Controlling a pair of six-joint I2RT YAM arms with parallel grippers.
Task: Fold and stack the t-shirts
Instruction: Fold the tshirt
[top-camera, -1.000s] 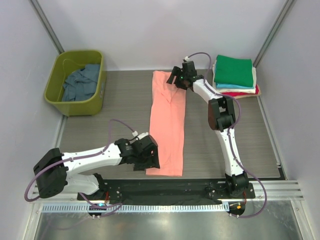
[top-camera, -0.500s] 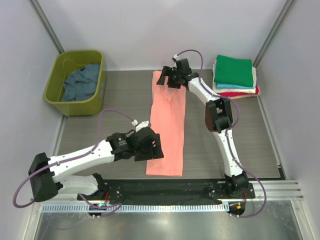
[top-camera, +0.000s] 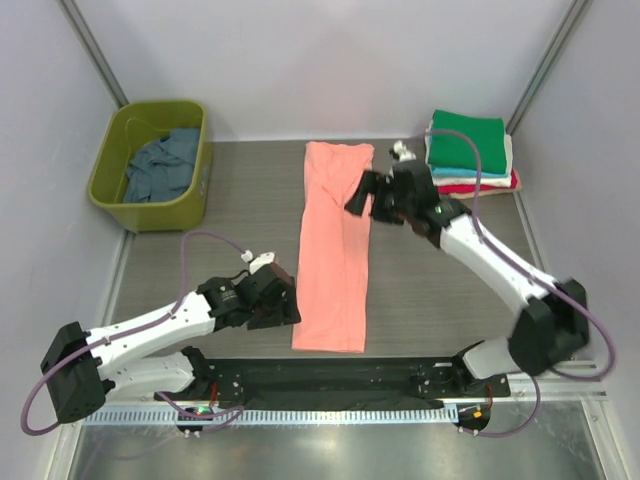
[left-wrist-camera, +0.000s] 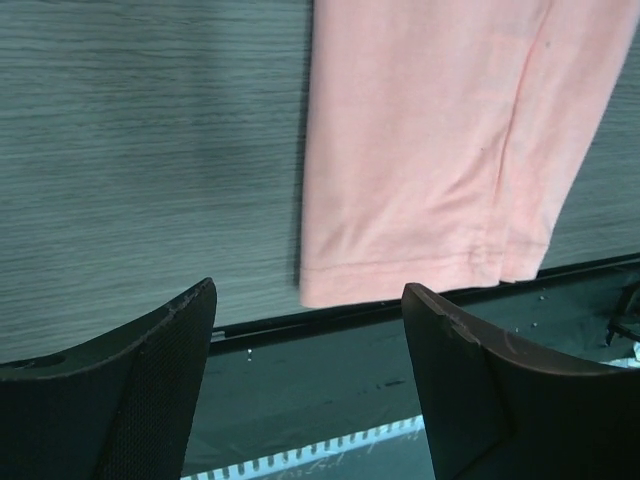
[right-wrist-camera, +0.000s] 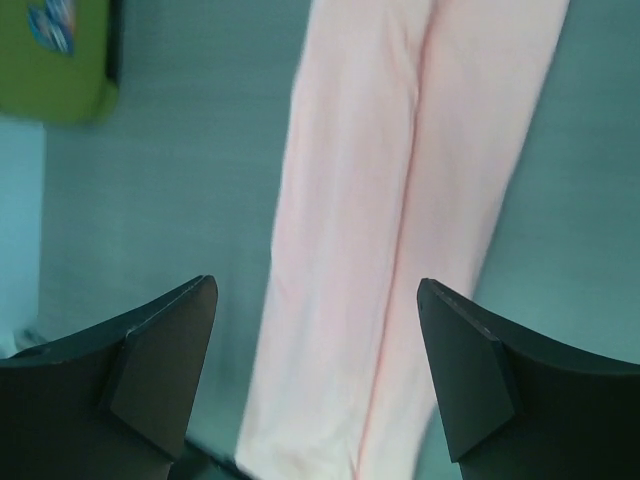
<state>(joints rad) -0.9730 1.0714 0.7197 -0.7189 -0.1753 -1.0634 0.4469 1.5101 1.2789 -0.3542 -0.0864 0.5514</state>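
Looking down through the top camera, I see the salmon-pink cloth t-shirt (top-camera: 335, 250) folded into a long narrow strip. It lies flat on the grey wood-grain table (top-camera: 230, 200), running from the upper centre of the frame down to the lower centre.

My left gripper (top-camera: 275, 300) sits at the lower left of that strip, just beside its left edge and near the bottom hem. In the left wrist view its two dark fingers are spread wide with nothing between them, so it is released. The hem of the shirt (left-wrist-camera: 440, 150) shows above and to the right of the gap, lying flat on the table.

My right gripper (top-camera: 365, 195) hangs at the strip's right edge in the upper half of the frame. Its wrist view is blurred, yet the fingers plainly stand apart and grasp nothing. The pink strip (right-wrist-camera: 400, 230) runs down the middle of that picture, well below the fingers.

At the upper right of the top view rests a stack of folded t-shirts (top-camera: 467, 138) — green on top, then teal, cream and red beneath. At the upper left stands the olive-green plastic tub (top-camera: 200, 170), with a crumpled slate-blue t-shirt (top-camera: 160, 165) inside it.
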